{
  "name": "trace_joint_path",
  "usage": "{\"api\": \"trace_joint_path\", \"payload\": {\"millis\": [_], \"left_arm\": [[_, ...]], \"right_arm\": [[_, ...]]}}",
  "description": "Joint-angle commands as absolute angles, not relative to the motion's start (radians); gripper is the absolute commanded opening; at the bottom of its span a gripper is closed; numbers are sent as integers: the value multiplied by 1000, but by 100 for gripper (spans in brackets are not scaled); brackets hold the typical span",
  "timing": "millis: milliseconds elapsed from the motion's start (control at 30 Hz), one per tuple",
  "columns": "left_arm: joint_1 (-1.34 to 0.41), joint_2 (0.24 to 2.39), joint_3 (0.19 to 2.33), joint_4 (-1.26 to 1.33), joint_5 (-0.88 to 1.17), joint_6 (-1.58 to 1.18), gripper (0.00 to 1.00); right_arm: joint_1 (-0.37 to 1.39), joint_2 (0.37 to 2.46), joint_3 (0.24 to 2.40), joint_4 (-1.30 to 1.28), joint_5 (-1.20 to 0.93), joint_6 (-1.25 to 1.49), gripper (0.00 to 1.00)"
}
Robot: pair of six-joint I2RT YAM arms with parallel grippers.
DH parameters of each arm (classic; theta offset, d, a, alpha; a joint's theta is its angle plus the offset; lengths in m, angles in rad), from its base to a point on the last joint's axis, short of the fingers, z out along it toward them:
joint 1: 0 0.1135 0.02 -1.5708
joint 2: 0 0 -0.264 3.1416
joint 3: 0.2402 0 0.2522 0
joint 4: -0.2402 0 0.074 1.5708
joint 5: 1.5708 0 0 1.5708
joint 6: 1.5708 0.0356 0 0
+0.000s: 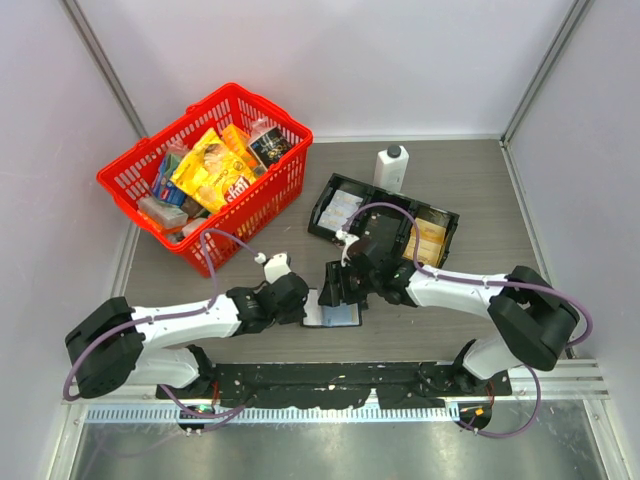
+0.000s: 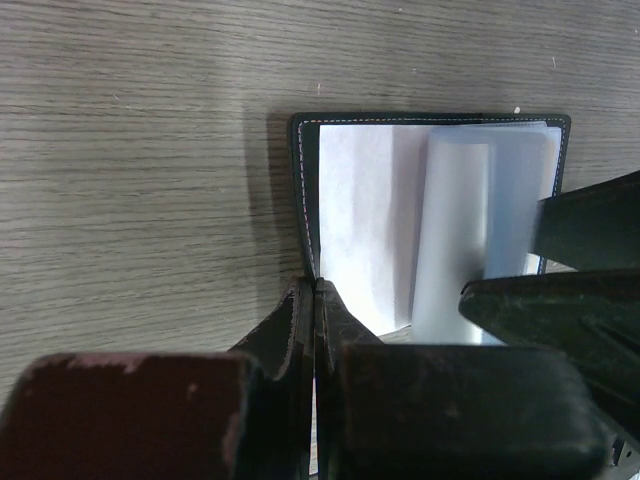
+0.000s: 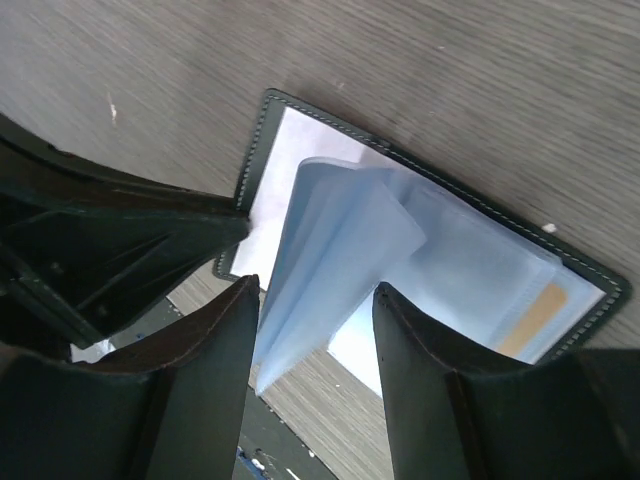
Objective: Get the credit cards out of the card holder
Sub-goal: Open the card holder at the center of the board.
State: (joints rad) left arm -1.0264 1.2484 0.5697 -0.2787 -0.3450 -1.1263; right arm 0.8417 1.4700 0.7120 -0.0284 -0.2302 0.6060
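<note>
- The left pincer is pressed together, nipping the corner of the card holder. The holder's black stitched border runs straight into the seam between the two fingers.
- The right pincer is spread about halfway, one finger on each side of a pale blue leaf that stands up out of the card holder.
- The leaf lies against the inner edge of one finger, and bare wood shows between it and the other finger, so it is not clamped. The leaf is a clear sleeve, not a card.
- No writing can be read anywhere. The packets in the red basket carry print, but it is too small to make out. The white bottle with its black cap shows no legible label.
- The card holder lies open and flat on the grey wood-grain surface, just in front of the arm bases and between the two pincers.
- The card holder's outside is black with light stitching. Inside, one face is white to pale grey and the other pale blue, and a golden-yellow strip shows through the blue pocket near its far corner.
- Some credit cards lie in the long black tray beyond the holder. The ones at one end are pale and the ones at the other end are golden-yellow.
</note>
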Motion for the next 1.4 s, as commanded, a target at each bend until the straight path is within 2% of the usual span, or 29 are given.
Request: {"api": "trace_joint_path", "payload": {"millis": [0,300,633,733,800,867,900,933,1033,1100,1133,1267,1367], "left_arm": [[-1026,1259,598,-233,-344,-1135,0],[-1028,1220,555,-198,-362,-1167,0],[-1026,1172,508,-153,-365,-1198,0],[-1028,1126,505,-190,-380,-1209,2],[-1028,1070,509,-225,-388,-1204,11],[-1028,1010,520,-271,-400,-1193,25],[-1028,982,526,-297,-406,-1189,34],[-1026,950,534,-325,-408,-1183,49],[-1026,875,566,-406,-425,-1166,73],[-1028,832,587,-440,-425,-1148,96],[-1026,813,598,-457,-428,-1137,100],[-1026,717,604,-497,-428,-1137,100],[-1025,602,513,-419,-364,-1149,100]], "right_arm": [[865,1448,730,44,-256,630,53],[917,1509,787,43,-239,641,54],[925,1526,919,-165,-190,603,56],[927,1509,956,-244,-118,598,57],[923,1491,974,-319,-46,595,58],[920,1480,991,-406,38,592,59],[916,1467,996,-461,58,591,60],[916,1462,1000,-485,83,586,61],[902,1424,986,-514,71,580,63],[897,1396,976,-493,52,580,64],[897,1390,973,-492,51,583,66],[899,1339,925,-443,64,598,67],[897,1312,888,-422,92,659,65]]}}
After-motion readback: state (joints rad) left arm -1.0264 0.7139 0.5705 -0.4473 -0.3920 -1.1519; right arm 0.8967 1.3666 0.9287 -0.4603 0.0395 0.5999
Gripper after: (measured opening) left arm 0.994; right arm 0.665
